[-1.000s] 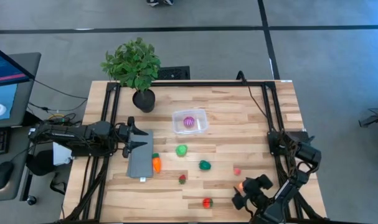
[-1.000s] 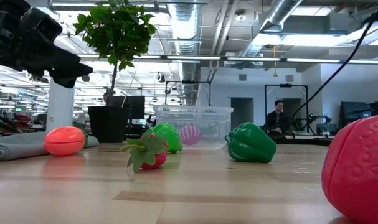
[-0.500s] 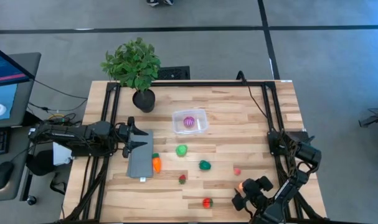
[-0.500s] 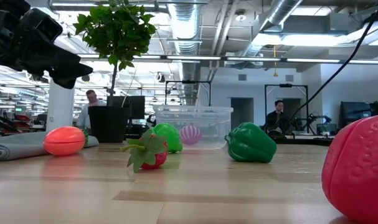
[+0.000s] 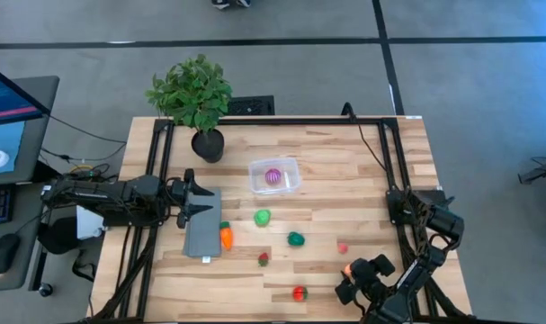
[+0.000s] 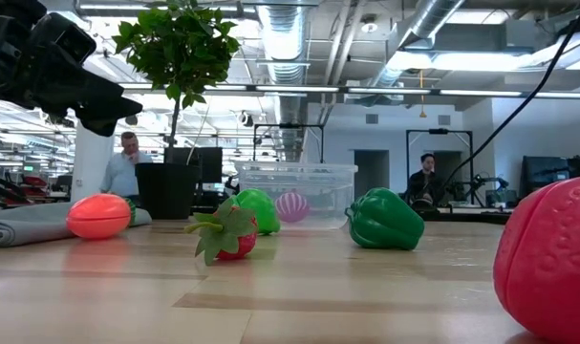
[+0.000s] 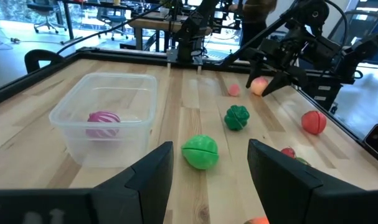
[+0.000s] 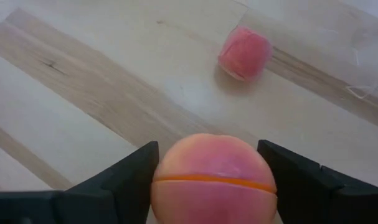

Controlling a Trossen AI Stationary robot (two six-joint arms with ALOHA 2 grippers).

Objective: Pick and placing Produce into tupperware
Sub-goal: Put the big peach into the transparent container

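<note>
My right gripper (image 5: 347, 275) is at the table's near right and is shut on a peach toy (image 8: 215, 177). My left gripper (image 5: 188, 210) hangs open over the grey slab (image 5: 201, 236) at the left, touching nothing. The clear tub (image 5: 274, 177) stands mid-table with a purple toy (image 5: 273, 176) inside. Resting loose on the wood are a light green toy (image 5: 263, 217), a dark green pepper (image 5: 296, 238), a small pink toy (image 5: 343, 247), a leafy red strawberry (image 5: 264, 259) and a red toy (image 5: 299, 292). An orange toy (image 5: 226, 236) lies against the slab's edge. My right gripper has the peach toy pinched between its two fingers (image 8: 123, 183), one on each of the toy's opposite sides (image 8: 167, 177). The fingers come slanting down toward the tabletop. Whether the toy is clear of the wood cannot be told.
A potted plant (image 5: 197, 101) stands at the far left corner. Black frame rails (image 5: 151, 162) run along the table's left, far and right edges. Bare wood lies between the tub and the right rail. A monitor and mouse sit off the table to the left. People show in the room beyond.
Neither arm and none of the toys have moved. In the room behind the table, a person has walked out from behind the plant pot toward the left.
</note>
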